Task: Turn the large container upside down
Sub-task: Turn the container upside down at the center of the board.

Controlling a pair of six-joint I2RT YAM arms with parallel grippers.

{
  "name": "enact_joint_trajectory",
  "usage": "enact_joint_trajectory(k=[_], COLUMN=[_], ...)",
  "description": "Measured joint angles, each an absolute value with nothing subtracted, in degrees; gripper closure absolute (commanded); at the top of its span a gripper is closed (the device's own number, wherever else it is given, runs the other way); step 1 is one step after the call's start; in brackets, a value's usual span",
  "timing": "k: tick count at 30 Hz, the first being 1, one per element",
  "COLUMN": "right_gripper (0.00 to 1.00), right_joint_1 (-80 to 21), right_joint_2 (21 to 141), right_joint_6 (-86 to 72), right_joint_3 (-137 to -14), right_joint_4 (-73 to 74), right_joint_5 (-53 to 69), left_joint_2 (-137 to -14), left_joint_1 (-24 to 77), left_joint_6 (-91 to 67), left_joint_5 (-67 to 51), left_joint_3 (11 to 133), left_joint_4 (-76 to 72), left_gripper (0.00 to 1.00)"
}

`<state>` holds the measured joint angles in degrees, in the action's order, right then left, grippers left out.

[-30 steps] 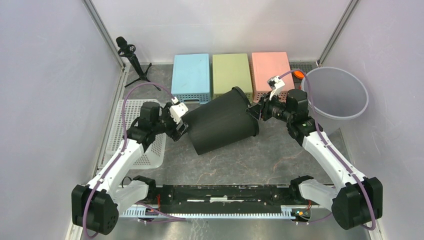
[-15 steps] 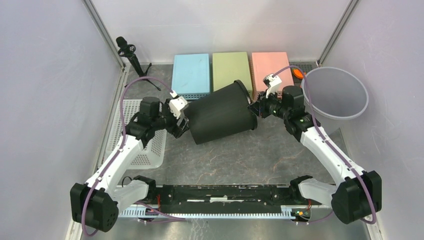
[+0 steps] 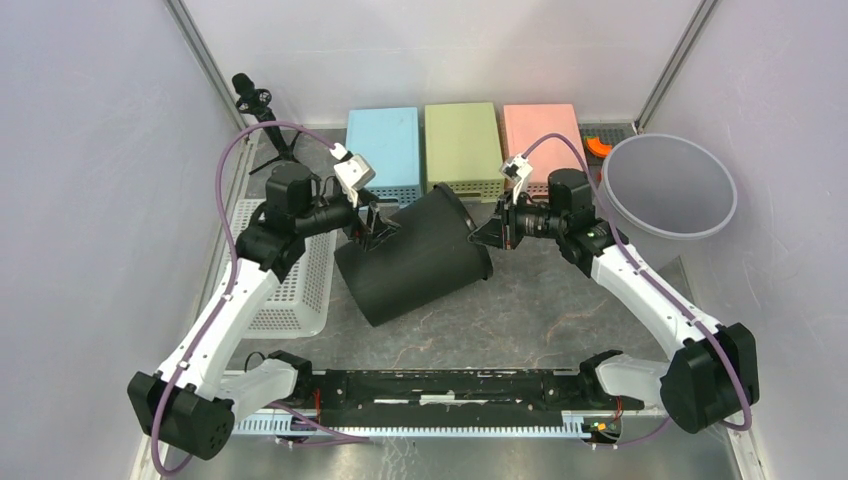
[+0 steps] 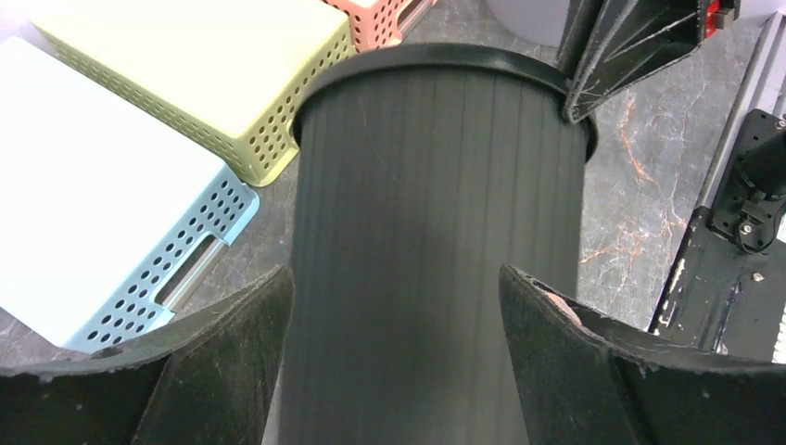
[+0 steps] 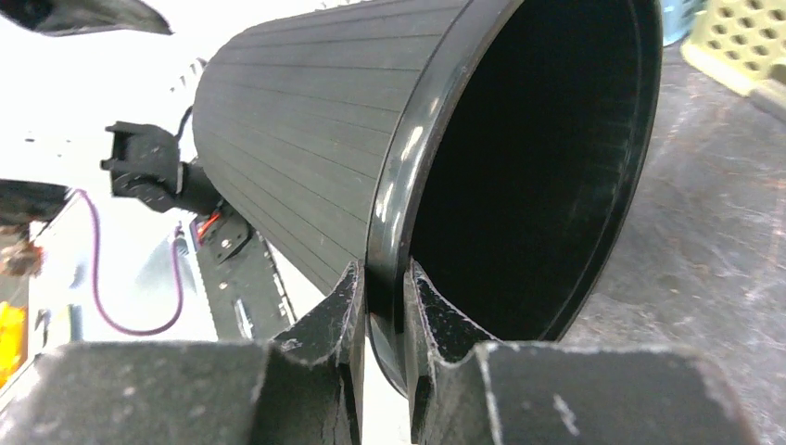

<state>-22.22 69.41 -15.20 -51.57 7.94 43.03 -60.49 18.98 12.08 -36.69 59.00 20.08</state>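
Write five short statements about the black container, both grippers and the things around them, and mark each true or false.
1. The black container stands upright on its base. False: it lies tilted on its side, mouth toward the right arm.
2. The right gripper pinches the container's rim, one finger inside and one outside. True.
3. The left gripper is shut on the rim. False: its jaws are wide open, straddling the container's body at the closed end.
4. The green basket sits between the blue basket and the pink basket. True.
5. The grey bin lies inside the black container. False: it sits apart, at the far right.
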Motion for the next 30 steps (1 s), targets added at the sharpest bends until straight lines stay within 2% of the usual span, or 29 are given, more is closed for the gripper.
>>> enact_joint_trajectory(k=[4, 9, 11, 16, 22, 27, 30], right_gripper=[0.99, 1.00, 1.00, 1.00, 1.00, 1.00, 0.91], right_joint_1=[-22.22, -20.88, -18.87, -12.38, -8.45, -8.08, -8.01], right_joint_2=[69.34, 68.60, 67.79, 67.13, 68.36, 69.38, 69.38], right_joint_6=[-15.22, -16.95, -17.69, -17.96, -17.06, -16.14, -15.27], right_joint_3=[-51.18, -50.81, -50.81, -51.51, -53.45, -54.63, -54.89], right_joint_4=[8.56, 9.67, 11.27, 15.92, 19.59, 21.08, 22.04], right_joint_5=[47.22, 50.54, 50.35, 49.69, 48.93, 48.84, 48.84], left_joint_2=[-60.45, -59.72, -58.48, -53.78, -49.60, -52.64, -54.98], left_joint_1=[18.98, 18.98, 18.98, 18.98, 18.98, 18.98, 18.98], left_joint_6=[12.10, 12.80, 14.76, 23.00, 34.13, 37.36, 36.64], left_joint_5=[-35.70, -28.36, -24.82, -20.36, -19.53, -18.96, -18.70], left_joint_3=[60.49, 66.67, 68.66, 69.49, 60.16, 50.87, 48.97], left_joint_4=[23.00, 28.23, 30.06, 37.04, 41.76, 39.11, 36.10], left_gripper=[0.10, 0.04, 0.01, 0.00, 0.00, 0.01, 0.02])
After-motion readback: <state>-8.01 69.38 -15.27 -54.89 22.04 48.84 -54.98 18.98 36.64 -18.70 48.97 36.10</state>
